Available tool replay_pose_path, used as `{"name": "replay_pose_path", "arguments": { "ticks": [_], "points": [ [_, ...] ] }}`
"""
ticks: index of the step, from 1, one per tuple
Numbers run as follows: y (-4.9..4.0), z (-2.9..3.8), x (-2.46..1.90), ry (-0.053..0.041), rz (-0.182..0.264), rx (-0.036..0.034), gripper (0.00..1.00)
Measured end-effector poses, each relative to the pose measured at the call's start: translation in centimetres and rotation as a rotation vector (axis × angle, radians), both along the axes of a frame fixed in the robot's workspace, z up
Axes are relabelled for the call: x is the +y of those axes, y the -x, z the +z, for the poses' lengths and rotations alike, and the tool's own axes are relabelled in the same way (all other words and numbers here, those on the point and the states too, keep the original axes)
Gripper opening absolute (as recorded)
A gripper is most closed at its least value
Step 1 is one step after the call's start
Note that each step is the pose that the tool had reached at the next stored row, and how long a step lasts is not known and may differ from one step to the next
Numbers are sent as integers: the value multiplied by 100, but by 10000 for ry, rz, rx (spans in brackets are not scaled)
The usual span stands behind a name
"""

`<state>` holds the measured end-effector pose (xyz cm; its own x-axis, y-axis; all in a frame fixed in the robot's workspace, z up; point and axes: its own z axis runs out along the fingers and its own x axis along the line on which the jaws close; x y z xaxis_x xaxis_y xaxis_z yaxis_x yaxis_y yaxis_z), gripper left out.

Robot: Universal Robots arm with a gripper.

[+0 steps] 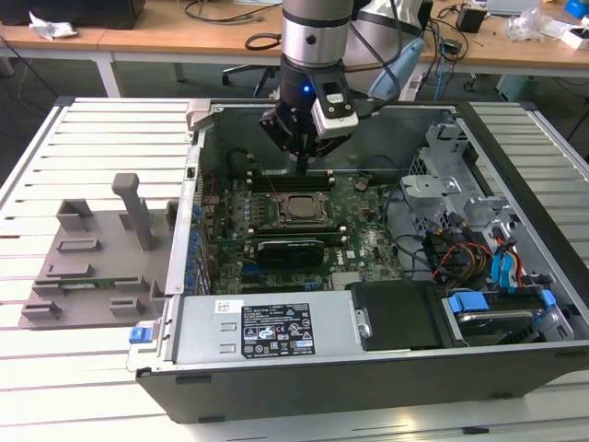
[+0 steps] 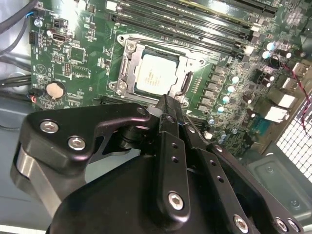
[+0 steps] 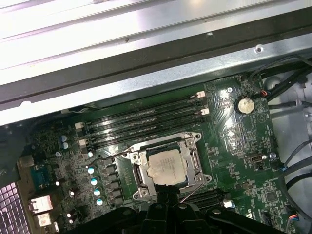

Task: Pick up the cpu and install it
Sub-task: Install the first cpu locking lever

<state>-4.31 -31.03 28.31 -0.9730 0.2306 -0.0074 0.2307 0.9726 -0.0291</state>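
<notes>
The cpu is a small silvery-grey square lying flat inside the metal socket frame on the green motherboard. Both wrist views look down on the cpu in the frame, whose bracket lies flat around it. My gripper hangs inside the open computer case, a little above the board and just behind the socket in the exterior view. Its black fingers are pressed together with nothing between them. In the first wrist view the gripper tip overlaps the socket's edge.
A long black expansion card lies in front of the socket. Memory slots run behind it. Drive cages and cables fill the case on the exterior view's right. A grey fixture stands on the slatted table to the left.
</notes>
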Motion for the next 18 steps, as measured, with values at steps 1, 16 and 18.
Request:
{"name": "replay_pose_path", "arguments": {
  "ticks": [1,16,18],
  "points": [
    [0,0,0,0,152,0,11],
    [0,0,0,-199,1022,3,11],
    [0,0,0,-199,1223,4,11]
  ]
}}
